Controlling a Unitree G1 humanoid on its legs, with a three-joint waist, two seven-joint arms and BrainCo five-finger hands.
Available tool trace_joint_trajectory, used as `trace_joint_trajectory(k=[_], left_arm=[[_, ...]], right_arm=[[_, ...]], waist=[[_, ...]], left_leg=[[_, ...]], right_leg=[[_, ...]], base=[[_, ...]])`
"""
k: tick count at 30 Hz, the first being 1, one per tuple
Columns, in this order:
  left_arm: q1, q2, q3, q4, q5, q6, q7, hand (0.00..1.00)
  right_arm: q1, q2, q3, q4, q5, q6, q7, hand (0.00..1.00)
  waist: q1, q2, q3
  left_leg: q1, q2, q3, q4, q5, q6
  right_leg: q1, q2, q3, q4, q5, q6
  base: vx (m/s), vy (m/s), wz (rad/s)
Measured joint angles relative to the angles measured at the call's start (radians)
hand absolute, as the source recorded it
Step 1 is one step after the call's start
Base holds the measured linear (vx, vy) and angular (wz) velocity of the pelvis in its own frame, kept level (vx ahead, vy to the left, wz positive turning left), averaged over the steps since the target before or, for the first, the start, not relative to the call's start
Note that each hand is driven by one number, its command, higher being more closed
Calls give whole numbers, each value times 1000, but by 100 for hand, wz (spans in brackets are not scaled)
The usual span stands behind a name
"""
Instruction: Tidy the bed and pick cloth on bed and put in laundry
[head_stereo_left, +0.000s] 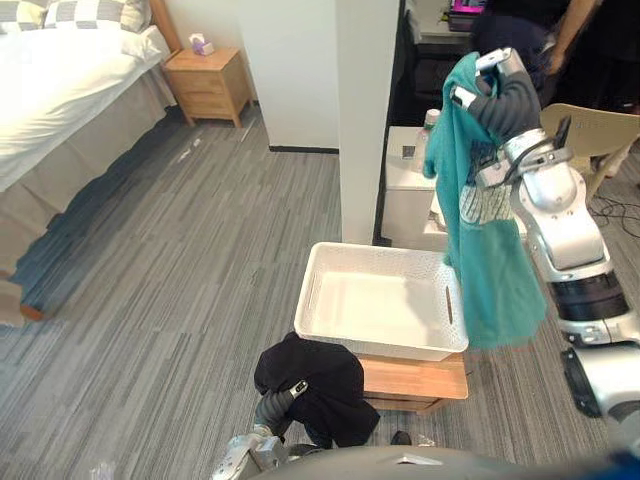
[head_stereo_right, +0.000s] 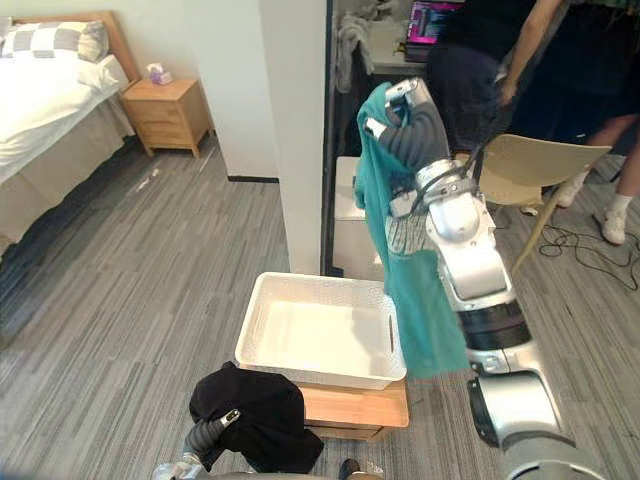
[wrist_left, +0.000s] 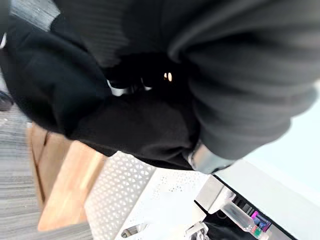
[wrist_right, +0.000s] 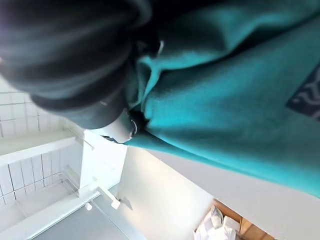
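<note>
Over the right edge of the white perforated plastic laundry basket (head_stereo_left: 380, 258), the right hand (head_stereo_left: 503, 95) is held high. Its fingers are curled tight on a bunched fold of the long teal fabric garment (head_stereo_left: 490, 250), which hangs straight down just beside the basket's right wall, with its hem below the rim. The basket sits on a low light-wood stool (head_stereo_left: 418, 380). At the stool's near left corner the left hand (head_stereo_left: 278, 403) is low, buried in a crumpled black cloth (head_stereo_left: 318, 385) that drapes over it — its fingers are closed on the cloth. At the far left is the white-sheeted bed (head_stereo_left: 60, 90), with a small wooden nightstand (head_stereo_left: 207, 85) beside it. A person in dark clothes (head_stereo_right: 500, 50) stands behind a beige chair (head_stereo_right: 535, 165).
</note>
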Motion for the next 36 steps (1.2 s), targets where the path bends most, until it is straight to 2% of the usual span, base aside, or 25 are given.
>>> trace_joint_trajectory(k=[5,8,13,15,23,28,32,36], left_arm=[[-4,5,12,0,3,14,0,100],[-16,23,36,1,3,21,0,100],[-21,51,50,28,3,38,0,100],[-24,51,50,28,3,41,0,100],[-59,40,48,26,3,64,0,100],[-71,40,44,23,3,88,10,100],[-70,45,39,16,3,119,38,100],[-74,51,39,8,35,129,41,100]], right_arm=[[-75,-2,12,47,36,41,1,100],[-109,-2,15,81,38,59,1,100],[-117,-15,16,79,62,57,0,100],[-123,-38,19,80,69,56,0,100],[-224,-38,55,110,97,60,15,100],[-234,-36,77,120,99,114,17,100],[-221,-4,85,215,96,159,12,100],[-170,39,84,310,94,167,-25,100]], waist=[[9,-13,-2],[14,-42,10],[27,-69,1],[34,-70,1],[35,-69,2],[38,-71,2],[49,-76,6],[60,-86,21]], left_leg=[[3,8,-1,-64,7,11],[2,13,1,-89,10,16],[-11,18,1,-84,11,14],[-15,18,2,-88,17,11],[-12,23,3,-87,26,5],[-14,21,3,-88,28,8],[-20,21,-2,-88,33,7],[-48,21,-13,-86,40,5]], right_leg=[[-27,14,-13,-7,14,-6],[-35,19,-23,-7,27,-13],[-41,19,-34,-7,31,-18],[-47,20,-35,-7,32,-19],[-54,27,-36,-7,42,-26],[-51,23,-36,-8,44,-24],[-52,23,-40,-8,44,-25],[-71,20,-54,-8,47,-27]], base=[[-80,-7,11],[-93,-6,4],[-52,-5,3],[0,0,0],[20,16,-2],[-10,29,0],[-5,15,4],[-4,12,8]])
